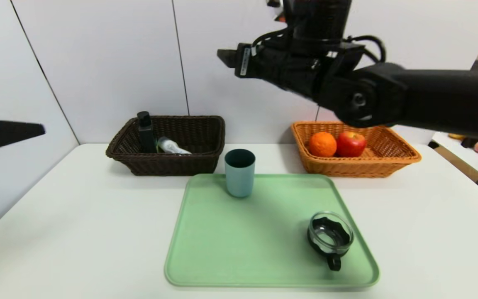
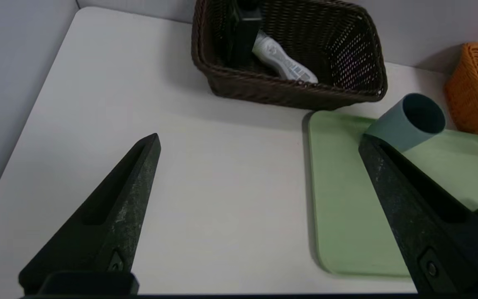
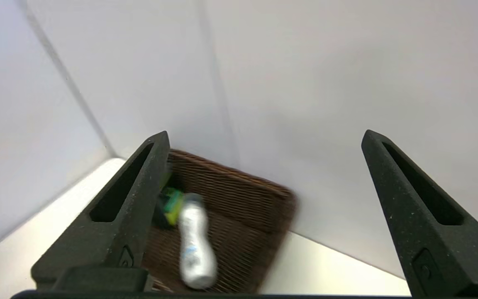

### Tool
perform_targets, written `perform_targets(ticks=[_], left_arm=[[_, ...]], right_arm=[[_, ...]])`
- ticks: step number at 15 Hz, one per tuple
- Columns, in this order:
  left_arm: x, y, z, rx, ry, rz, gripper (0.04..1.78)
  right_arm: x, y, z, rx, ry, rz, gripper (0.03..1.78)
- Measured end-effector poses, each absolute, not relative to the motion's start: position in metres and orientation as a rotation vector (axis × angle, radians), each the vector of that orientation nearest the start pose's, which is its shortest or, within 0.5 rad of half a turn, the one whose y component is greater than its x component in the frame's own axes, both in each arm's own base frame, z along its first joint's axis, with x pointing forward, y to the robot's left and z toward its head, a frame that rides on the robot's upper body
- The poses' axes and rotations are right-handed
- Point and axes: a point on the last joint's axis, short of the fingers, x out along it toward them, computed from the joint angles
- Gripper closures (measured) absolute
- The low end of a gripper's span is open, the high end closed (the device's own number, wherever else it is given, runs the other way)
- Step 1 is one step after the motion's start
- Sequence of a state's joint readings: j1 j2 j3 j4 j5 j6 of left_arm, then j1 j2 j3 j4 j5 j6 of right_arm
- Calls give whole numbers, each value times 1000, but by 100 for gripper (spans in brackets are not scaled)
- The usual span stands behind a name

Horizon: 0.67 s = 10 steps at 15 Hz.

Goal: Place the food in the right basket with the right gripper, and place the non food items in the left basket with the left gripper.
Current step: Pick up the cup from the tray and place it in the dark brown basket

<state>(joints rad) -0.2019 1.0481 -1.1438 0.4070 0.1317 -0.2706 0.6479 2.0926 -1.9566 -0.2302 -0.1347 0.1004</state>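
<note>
Orange (image 1: 322, 144) and apple (image 1: 351, 143) sit in the right basket (image 1: 392, 164); two bottles (image 1: 172, 146) lie in the left basket (image 1: 206, 162). Cup (image 1: 239, 172) and dish (image 1: 330, 238) remain on the tray (image 1: 222, 249) — still to sort. Both grippers — left (image 2: 259, 141), right (image 3: 264, 137) — are spread wide, empty.

Right arm, upper right of the head view: matte black, thick and tubular, with a round joint cap. Black cables loop over the bulky wrist, with a white label by the right pincer (image 1: 226, 57). Its own wrist camera shows two long tapered black fingers (image 3: 127, 216), speckled, each with a slot and a small screw. Left pincer (image 2: 259, 141): same black wedge fingers, scuffed grey.
</note>
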Motion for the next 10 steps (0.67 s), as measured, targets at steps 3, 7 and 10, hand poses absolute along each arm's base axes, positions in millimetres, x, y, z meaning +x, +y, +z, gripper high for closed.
perform_targets(ticks=[3,7,10], left_arm=[[149,-45,327,-173,292,-151,13],[185,-85,278,-161,300,-284,13],[197,-113,224,-135,241,-354,13]], right_arm=[[347,219,333,80,-21,360,18],[325,196,333,83,19,339,15],[303,179,338,77,30,333,13]])
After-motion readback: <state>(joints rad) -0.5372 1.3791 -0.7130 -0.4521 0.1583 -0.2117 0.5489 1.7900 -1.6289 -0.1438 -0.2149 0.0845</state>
